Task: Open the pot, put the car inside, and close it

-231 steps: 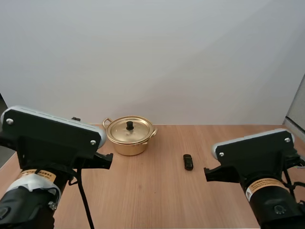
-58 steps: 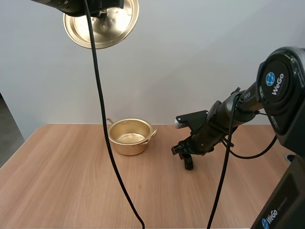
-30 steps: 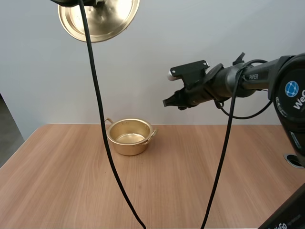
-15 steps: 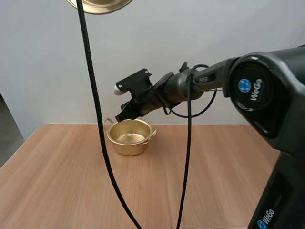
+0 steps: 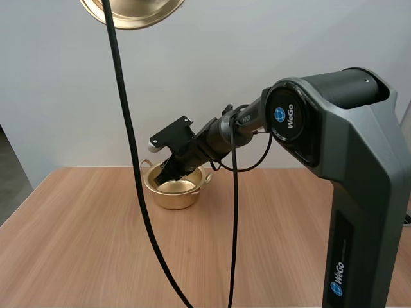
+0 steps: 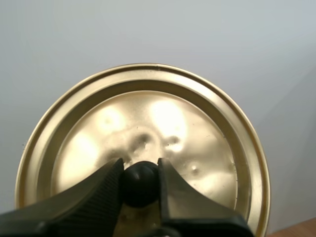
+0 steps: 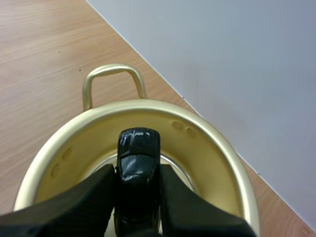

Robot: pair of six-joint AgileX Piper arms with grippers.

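The lid (image 5: 131, 11) hangs high up over the left part of the table (image 5: 276, 244), well above the pot (image 5: 174, 192); in the left wrist view my left gripper (image 6: 139, 170) has its two fingers pinched narrow on the black knob (image 6: 140, 183) of the lid, and the shiny gold face of the lid is turned toward the camera. The pot sits open near the back edge of the table, close to the wall; wood spreads wide in front of it and on both sides. My right gripper (image 5: 167, 173) tips down from the right to the mouth of the pot; its fingers squeeze the little black car (image 7: 138, 168) by its two long sides. The car's long way runs along the fingers, with one end poking out toward the far handle (image 7: 111, 81); I cannot tell which end is the front. The car hangs inside the ring of the rim (image 7: 224, 155), with gaps to the gold wall all around.
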